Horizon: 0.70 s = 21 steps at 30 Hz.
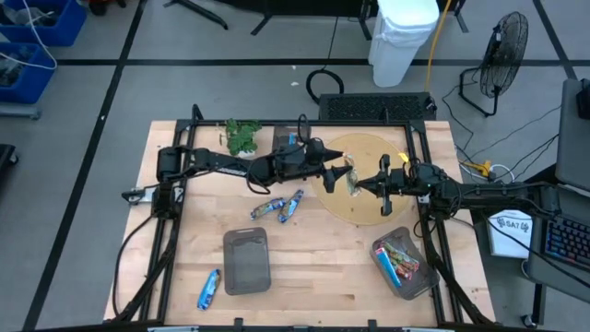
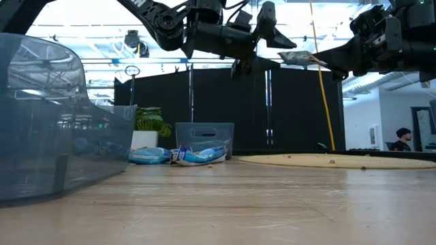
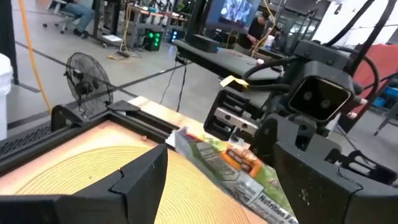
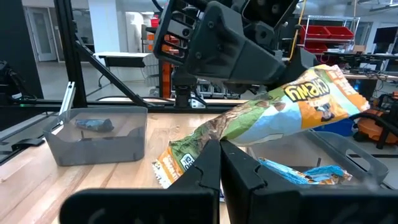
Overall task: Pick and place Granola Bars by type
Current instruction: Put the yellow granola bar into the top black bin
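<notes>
Pinching 1 green granola bar (image 4: 273, 115) above the wooden table (image 1: 313, 267), the right claw (image 1: 361, 185) faces the spread left claw (image 1: 337, 171).

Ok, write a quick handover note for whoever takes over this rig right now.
Right end effector: shut on a green and orange granola bar, held in the air above the round mat.
Left end effector: open, facing that bar, not gripping it.
Done: several bars in the right bin.
Left: two blue bars mid-table and one blue bar near the front edge; the middle bin looks empty.
</notes>
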Each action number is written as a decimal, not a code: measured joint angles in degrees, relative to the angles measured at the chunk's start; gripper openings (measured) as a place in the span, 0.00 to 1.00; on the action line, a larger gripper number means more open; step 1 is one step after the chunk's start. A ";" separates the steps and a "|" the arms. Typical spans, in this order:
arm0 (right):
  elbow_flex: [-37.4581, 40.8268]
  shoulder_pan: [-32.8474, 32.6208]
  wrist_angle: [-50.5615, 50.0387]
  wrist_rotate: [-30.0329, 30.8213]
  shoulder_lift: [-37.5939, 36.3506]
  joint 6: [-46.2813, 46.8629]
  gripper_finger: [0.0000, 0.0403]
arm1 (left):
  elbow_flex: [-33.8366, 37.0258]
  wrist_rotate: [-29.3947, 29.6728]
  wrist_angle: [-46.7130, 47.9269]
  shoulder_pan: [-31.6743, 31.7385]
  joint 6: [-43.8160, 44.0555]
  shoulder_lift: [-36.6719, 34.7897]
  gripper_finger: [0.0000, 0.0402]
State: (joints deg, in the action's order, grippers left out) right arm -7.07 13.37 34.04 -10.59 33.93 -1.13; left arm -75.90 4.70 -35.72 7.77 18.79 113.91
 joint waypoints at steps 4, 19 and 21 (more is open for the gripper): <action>0.00 0.00 0.07 0.00 0.00 0.00 0.00 | 0.00 -0.22 -1.88 0.03 0.04 0.00 0.74; 0.00 0.02 0.92 0.00 -0.02 0.17 0.00 | 0.02 -0.16 -1.73 0.87 0.50 0.00 0.70; 0.00 0.02 0.92 0.00 -0.02 0.17 0.00 | 0.04 -0.15 -1.72 1.19 0.50 0.00 0.63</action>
State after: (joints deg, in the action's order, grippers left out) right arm -7.07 13.39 34.96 -10.59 33.91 -0.95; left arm -75.85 4.55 -37.45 8.96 19.29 113.91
